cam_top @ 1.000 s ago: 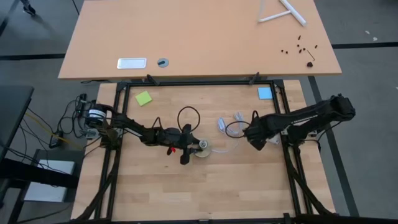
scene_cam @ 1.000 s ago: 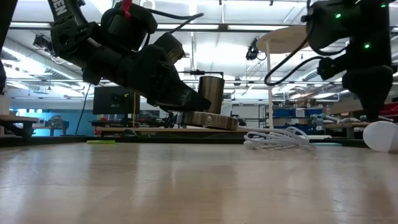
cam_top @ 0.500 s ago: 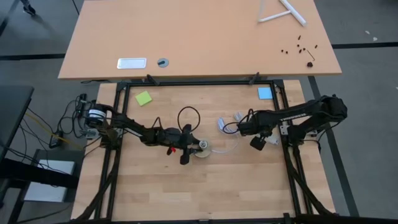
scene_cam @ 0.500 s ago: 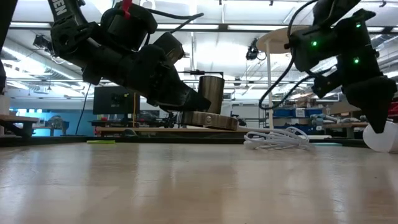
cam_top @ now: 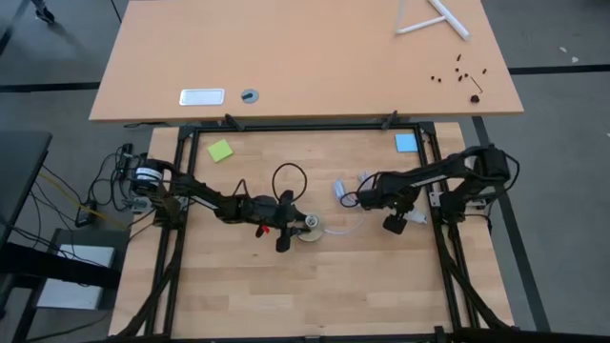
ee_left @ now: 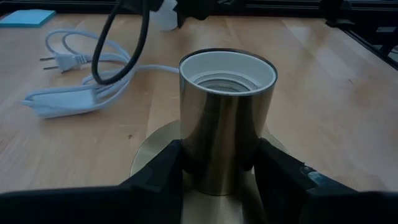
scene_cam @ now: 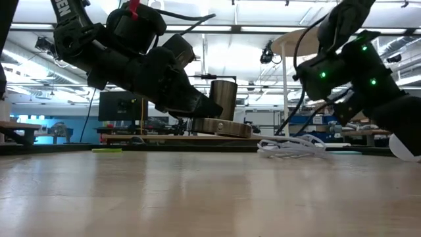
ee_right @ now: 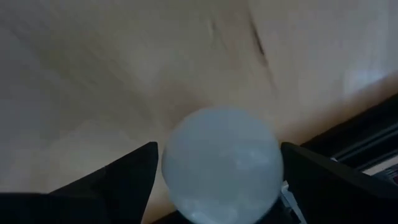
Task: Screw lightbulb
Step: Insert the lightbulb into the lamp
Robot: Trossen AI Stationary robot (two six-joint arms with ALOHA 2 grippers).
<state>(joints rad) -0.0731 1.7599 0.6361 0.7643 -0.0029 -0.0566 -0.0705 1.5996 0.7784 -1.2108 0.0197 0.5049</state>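
The lightbulb point(ee_right: 217, 165), white and frosted, lies on the wooden table near its right edge point(cam_top: 416, 218) and is half hidden behind my right gripper in the low view point(scene_cam: 406, 147). My right gripper point(ee_right: 217, 155) points steeply down over it, open, one finger on either side with a gap to each. My left gripper point(cam_top: 291, 229) at mid table is shut on the socket point(ee_left: 227, 124), a shiny metal cylinder with a white threaded inside on a round brass base point(ee_left: 144, 165). The socket stands upright on that base point(scene_cam: 220, 127). My left gripper pinches the socket's metal cylinder low down, just above the base point(ee_left: 186, 163), between its two fingers. The fingers point(ee_left: 155, 180) come in slanting slightly downward from the table's left. The socket stands upright with its open end up and its base held a little above the table.
The socket's white cord with plug and switch point(cam_top: 348, 191) lies coiled between the two grippers point(ee_left: 74, 93). A green note point(cam_top: 220, 151) and a blue note point(cam_top: 406, 143) lie at the far corners. The black frame rail point(cam_top: 437, 205) runs close beside the bulb.
My right gripper has sunk toward the lightbulb, tipping away from straight down and rolling at the wrist, while its arm has folded in toward the table's right edge. The bulb now shows less behind it in the low view. My left gripper and the socket have kept still.
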